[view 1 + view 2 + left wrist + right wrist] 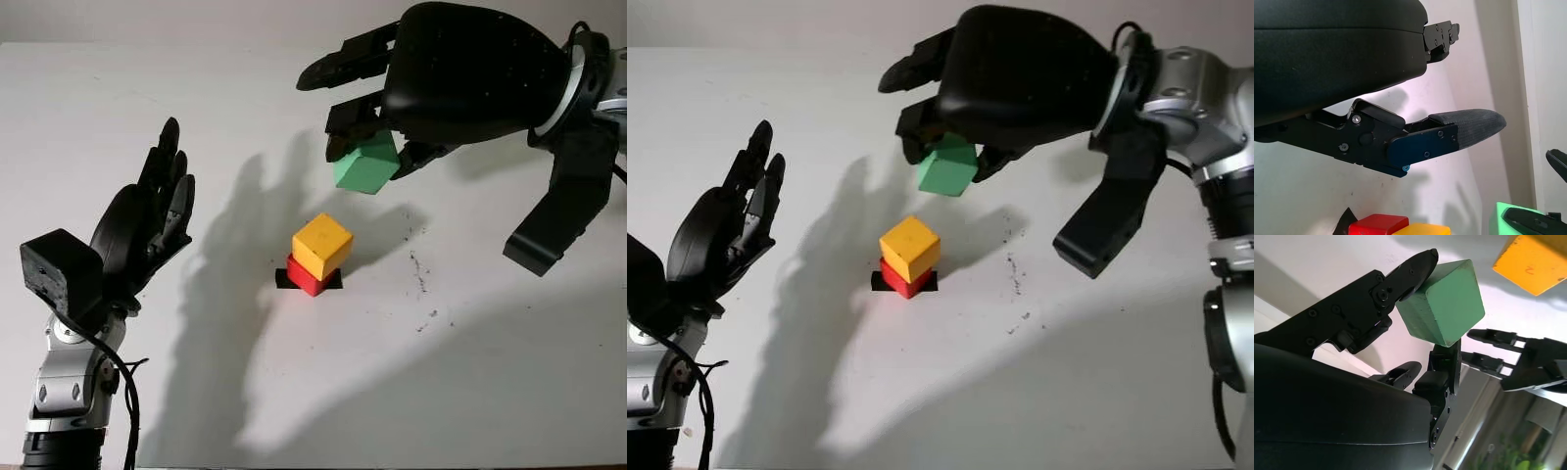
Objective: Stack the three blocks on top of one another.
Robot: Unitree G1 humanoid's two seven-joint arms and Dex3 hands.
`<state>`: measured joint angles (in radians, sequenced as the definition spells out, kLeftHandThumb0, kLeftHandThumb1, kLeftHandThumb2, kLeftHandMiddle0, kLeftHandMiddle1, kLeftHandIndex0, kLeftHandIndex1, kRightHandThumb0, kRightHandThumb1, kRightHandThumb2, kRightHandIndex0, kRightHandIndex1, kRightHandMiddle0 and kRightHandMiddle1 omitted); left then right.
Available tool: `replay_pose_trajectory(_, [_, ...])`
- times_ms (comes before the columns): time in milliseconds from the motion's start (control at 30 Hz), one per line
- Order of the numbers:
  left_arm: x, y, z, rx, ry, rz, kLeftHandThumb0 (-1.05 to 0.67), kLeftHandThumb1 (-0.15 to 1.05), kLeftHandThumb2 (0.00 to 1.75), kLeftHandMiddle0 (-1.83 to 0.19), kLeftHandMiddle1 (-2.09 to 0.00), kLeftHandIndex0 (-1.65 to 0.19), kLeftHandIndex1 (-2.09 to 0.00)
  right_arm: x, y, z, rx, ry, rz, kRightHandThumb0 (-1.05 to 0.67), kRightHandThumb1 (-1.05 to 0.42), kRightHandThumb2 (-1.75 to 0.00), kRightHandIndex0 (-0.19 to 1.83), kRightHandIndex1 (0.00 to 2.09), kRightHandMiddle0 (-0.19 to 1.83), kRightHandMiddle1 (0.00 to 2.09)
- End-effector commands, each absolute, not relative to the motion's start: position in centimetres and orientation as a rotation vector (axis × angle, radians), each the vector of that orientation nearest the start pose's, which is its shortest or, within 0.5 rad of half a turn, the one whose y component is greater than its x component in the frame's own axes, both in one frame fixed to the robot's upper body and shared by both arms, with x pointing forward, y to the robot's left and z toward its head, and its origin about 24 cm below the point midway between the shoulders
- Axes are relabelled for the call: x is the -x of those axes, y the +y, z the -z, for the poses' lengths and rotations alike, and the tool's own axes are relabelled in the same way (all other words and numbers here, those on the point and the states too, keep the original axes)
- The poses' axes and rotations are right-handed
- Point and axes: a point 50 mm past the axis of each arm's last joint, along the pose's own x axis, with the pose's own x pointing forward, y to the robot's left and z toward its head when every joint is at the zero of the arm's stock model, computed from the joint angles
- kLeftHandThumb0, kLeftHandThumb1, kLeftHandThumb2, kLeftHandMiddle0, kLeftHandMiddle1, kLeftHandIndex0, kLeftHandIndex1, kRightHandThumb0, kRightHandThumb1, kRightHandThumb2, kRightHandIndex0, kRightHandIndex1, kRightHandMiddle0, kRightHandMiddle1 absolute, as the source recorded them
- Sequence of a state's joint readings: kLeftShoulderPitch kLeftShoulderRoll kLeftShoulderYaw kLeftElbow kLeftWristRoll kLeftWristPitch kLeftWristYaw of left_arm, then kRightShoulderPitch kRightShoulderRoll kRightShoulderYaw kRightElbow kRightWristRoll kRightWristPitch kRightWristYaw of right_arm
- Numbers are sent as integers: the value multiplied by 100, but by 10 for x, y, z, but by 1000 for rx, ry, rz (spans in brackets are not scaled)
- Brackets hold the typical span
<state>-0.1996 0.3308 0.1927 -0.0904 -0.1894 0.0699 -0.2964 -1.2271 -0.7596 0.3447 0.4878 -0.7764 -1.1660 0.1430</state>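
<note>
Left hand point(147, 220) over white table point(470, 372)

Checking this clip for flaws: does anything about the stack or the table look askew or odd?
The yellow block sits twisted on the red block, overhanging it, not squared up. The right hand holds the green block tilted above them. Small dark specks mark the table. The left hand is open beside the stack.

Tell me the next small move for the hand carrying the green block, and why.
Probably shift the right hand toward the robot, then lower: its green block hangs above and beyond the yellow block, which already sits on the red block.
</note>
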Motion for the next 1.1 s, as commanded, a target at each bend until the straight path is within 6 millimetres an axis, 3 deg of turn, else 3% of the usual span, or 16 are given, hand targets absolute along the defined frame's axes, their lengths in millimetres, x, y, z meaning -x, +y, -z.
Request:
replay_pose_trajectory(0, [-281,219,-132,-159,-249,164,-78,105,67,19,0,19,0,-306,-110,-312,1827,-1444,-762,-51,-73,-5,45,10,92,115])
replay_pose_trajectory(367, [-281,214,-129,-148,-258,150,-78,105,67,19,0,19,0,-299,-93,-312,1909,-1476,-911,-51,-82,-7,36,11,78,129])
replay_pose_trajectory(667, [-281,213,-127,-147,-258,142,-79,105,67,19,0,19,0,-297,-92,-307,1845,-1496,-982,-44,-95,-7,33,10,44,119])
replay_pose_trajectory(833, [-280,212,-126,-137,-252,138,-80,105,65,19,0,19,0,-296,-88,-309,1863,-1523,-1018,-49,-94,-6,33,9,59,132])
replay_pose_trajectory(967, [-280,212,-126,-138,-251,136,-81,105,64,19,0,19,0,-297,-87,-306,1801,-1524,-1021,-48,-97,-6,31,8,52,144])
replay_pose_trajectory(1067, [-280,212,-126,-138,-251,137,-81,105,63,19,0,19,0,-298,-87,-303,1777,-1534,-1042,-51,-99,-6,30,8,44,142])
